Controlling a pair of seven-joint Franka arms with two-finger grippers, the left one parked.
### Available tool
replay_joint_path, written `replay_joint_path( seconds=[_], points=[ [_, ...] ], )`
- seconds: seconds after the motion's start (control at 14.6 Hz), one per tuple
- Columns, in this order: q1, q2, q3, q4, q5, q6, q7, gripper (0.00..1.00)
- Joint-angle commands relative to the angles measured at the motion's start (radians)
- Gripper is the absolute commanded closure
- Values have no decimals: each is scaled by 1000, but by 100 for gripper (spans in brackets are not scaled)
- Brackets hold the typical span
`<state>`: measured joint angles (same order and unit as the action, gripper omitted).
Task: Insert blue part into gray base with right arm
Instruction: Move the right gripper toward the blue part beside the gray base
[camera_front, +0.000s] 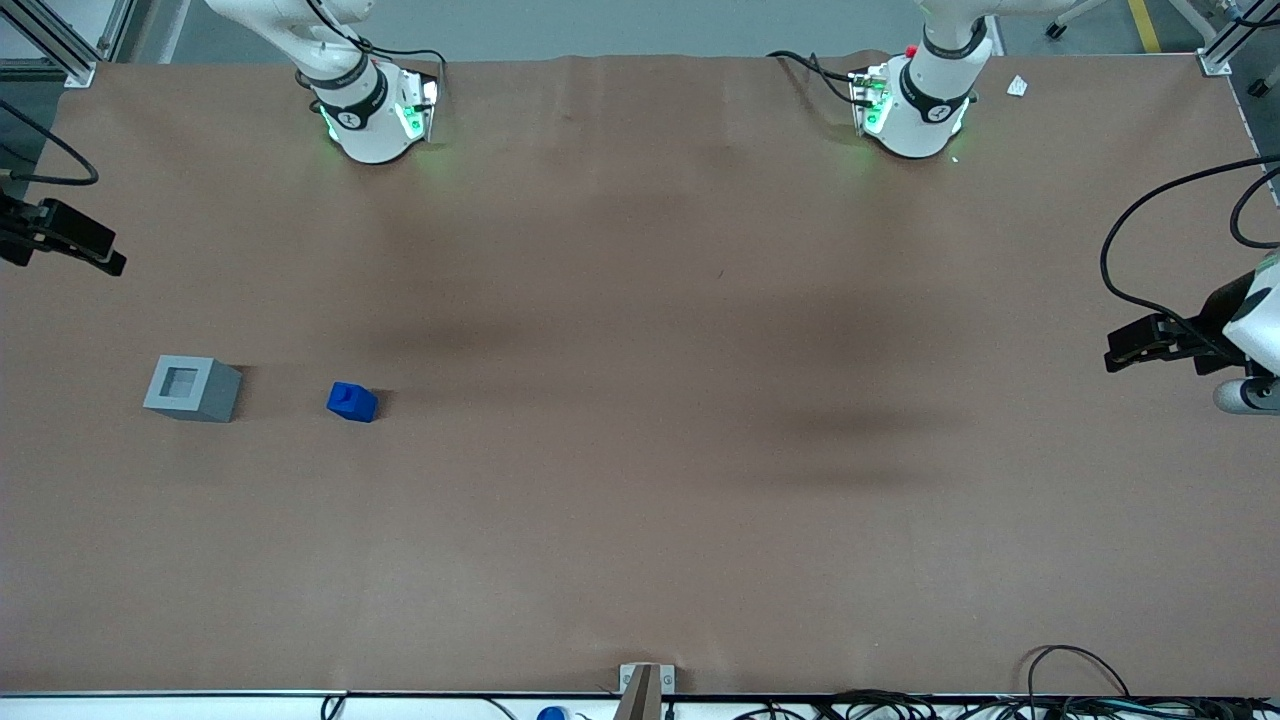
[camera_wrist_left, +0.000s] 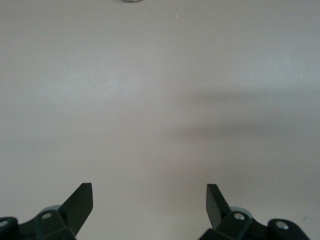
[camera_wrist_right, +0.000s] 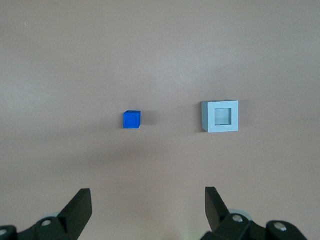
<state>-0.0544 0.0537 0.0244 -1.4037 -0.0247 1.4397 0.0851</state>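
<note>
The blue part (camera_front: 352, 402) lies on the brown table, beside the gray base (camera_front: 192, 388), which stands with its square socket facing up. A short gap separates them. In the right wrist view the blue part (camera_wrist_right: 132, 120) and the gray base (camera_wrist_right: 220, 116) both look small, seen from high above. My right gripper (camera_wrist_right: 148, 197) is open and empty, well above the table and clear of both blocks. In the front view the gripper (camera_front: 110, 262) shows as a black hand at the picture's edge, farther from the camera than the blocks.
The working arm's base (camera_front: 372, 115) stands at the table's edge farthest from the front camera. A small bracket (camera_front: 646, 685) sits at the table's near edge. Cables (camera_front: 1080, 690) lie along the near edge toward the parked arm's end.
</note>
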Motion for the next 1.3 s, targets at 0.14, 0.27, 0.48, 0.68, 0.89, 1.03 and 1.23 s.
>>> replay_joint_path(
  seconds=[0.14,0.27,0.48,0.68,0.89,1.03,1.23],
  points=[
    [-1,-3,0,6,0,-10,-2,0],
    [-2,-2,0,-4,3,-2,-2,0],
    [8,15,-1,-66,25,19,4,0],
    [39,49,0,-154,26,121,30,0],
    [41,48,0,-315,28,286,39,0],
    [39,48,0,-403,49,381,48,0],
    [57,51,0,-552,69,572,108,0]
  ],
)
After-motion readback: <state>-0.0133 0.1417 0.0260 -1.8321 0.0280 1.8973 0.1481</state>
